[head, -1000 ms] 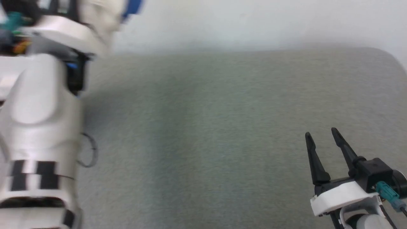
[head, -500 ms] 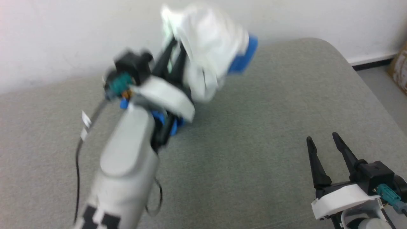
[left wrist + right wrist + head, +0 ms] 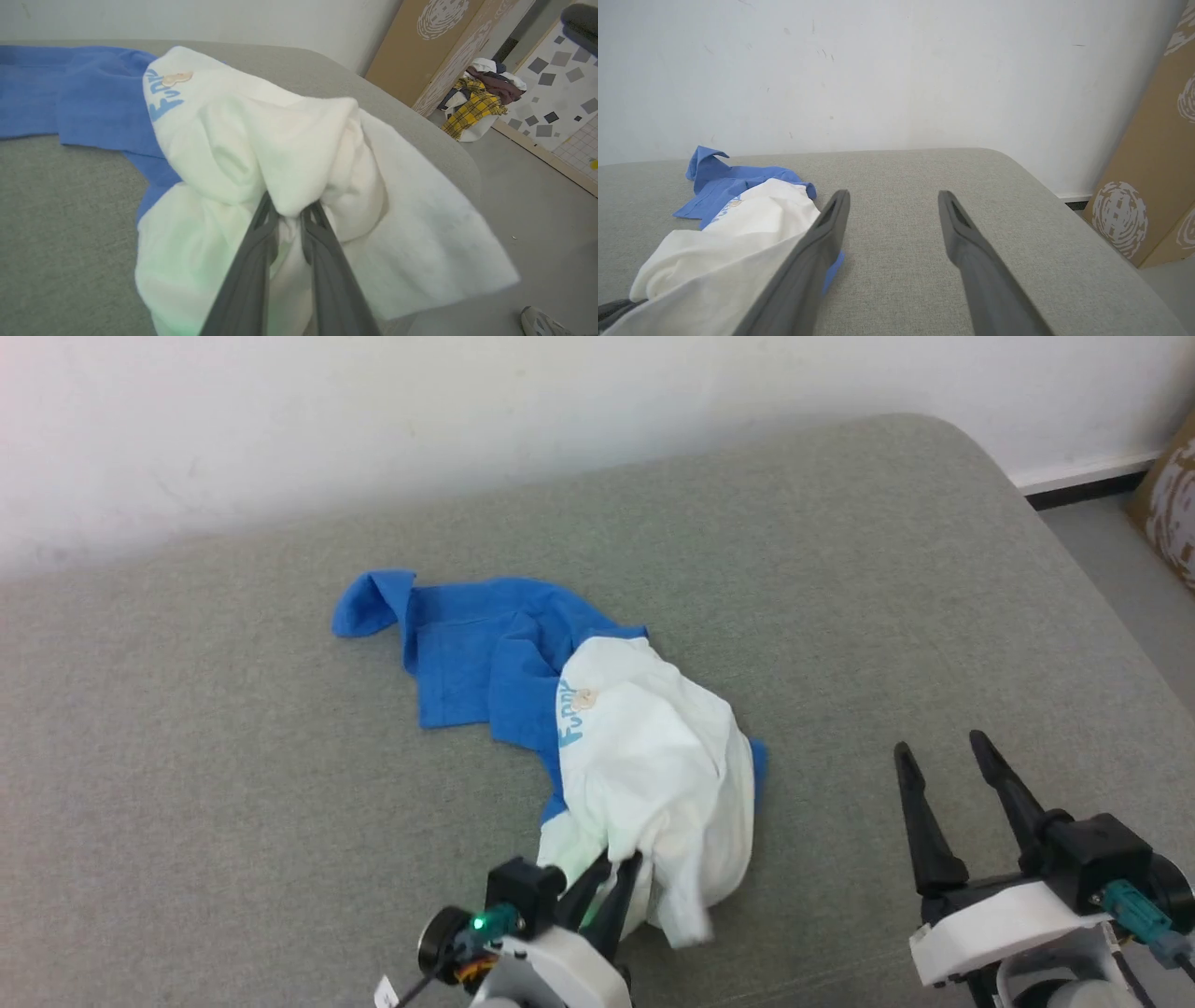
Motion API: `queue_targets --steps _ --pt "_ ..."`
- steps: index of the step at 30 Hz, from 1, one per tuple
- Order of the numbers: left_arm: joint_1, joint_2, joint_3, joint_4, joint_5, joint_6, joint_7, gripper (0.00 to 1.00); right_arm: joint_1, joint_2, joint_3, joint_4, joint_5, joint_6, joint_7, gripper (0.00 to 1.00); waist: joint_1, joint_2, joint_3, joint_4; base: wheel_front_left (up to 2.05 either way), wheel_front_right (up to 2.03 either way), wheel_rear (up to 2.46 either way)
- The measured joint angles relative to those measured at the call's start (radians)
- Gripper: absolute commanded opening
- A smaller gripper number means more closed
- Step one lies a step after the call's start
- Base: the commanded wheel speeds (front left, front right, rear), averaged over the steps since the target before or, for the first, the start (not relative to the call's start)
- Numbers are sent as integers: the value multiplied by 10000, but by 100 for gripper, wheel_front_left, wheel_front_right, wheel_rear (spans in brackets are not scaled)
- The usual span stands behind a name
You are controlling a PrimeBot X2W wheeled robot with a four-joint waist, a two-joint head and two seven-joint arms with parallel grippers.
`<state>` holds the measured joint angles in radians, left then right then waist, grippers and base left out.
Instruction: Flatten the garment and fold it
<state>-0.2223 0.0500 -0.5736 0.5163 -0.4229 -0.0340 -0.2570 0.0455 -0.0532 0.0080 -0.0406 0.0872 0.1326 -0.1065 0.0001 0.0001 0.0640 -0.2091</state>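
The garment (image 3: 644, 756) lies crumpled near the middle of the grey fabric-covered tabletop (image 3: 887, 569). Its white body is heaped toward the near side, and its blue sleeves (image 3: 467, 644) are bunched on the far left, one cuff sticking up. The light-blue lettering (image 3: 571, 714) sits on the left flank of the heap, so the chest seems turned sideways rather than facing up. The left gripper (image 3: 618, 882) is at the near edge of the heap, its fingers nearly closed and pinching a thick fold of white cloth, which the left wrist view shows bulging over the fingertips. The right gripper (image 3: 940, 745) hovers to the right, just beside the garment without touching it, with its fingers spread wide and nothing between them. The step in hand looks like the start of flattening. The pinch appears to take several layers at once, so pulling on it would probably drag the whole lump rather than open it. It would be better for the right fingers to find a single edge, a hem or shoulder well apart from the left grip, then for both arms to lift and draw apart so the cloth hangs open. It should then be laid down slowly, sleeves outward. A loose white flap (image 3: 444, 261) hangs from the left grip.
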Motion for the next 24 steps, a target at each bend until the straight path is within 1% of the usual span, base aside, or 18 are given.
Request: queue_targets --steps 1,2,3,7,12,18,22,24 --pt "117 2 -46 -29 19 17 0 12 -9 4 29 -4 -17 0 0 100 0 0 8 39 0 0 0" --pt "213 8 -67 -111 35 59 2 96 -9 6 48 -8 -27 0 0 100 0 0 9 81 0 0 0" --pt "312 6 -52 -318 36 134 0 100 -9 6 46 -23 -46 0 0 100 0 0 8 125 0 0 0" --pt "663 2 163 -1505 190 368 2 100 -3 4 27 -121 -90 0 4 100 0 0 -49 332 0 0 0" --pt "1233 2 729 -3010 495 625 0 100 104 4 17 -213 -174 0 82 100 -1 0 -201 623 0 0 0" --pt "1859 4 1946 -3881 746 982 0 100 272 4 0 -341 -176 0 159 100 -1 0 -473 881 0 0 0" --pt "2080 73 3045 -4282 826 1260 0 100 378 4 -17 -451 -174 0 182 100 -1 0 -606 1022 0 0 0" --pt "2181 161 3544 -4420 890 1327 0 100 436 2 -38 -525 -174 0 198 100 -2 0 -649 1088 0 0 0"
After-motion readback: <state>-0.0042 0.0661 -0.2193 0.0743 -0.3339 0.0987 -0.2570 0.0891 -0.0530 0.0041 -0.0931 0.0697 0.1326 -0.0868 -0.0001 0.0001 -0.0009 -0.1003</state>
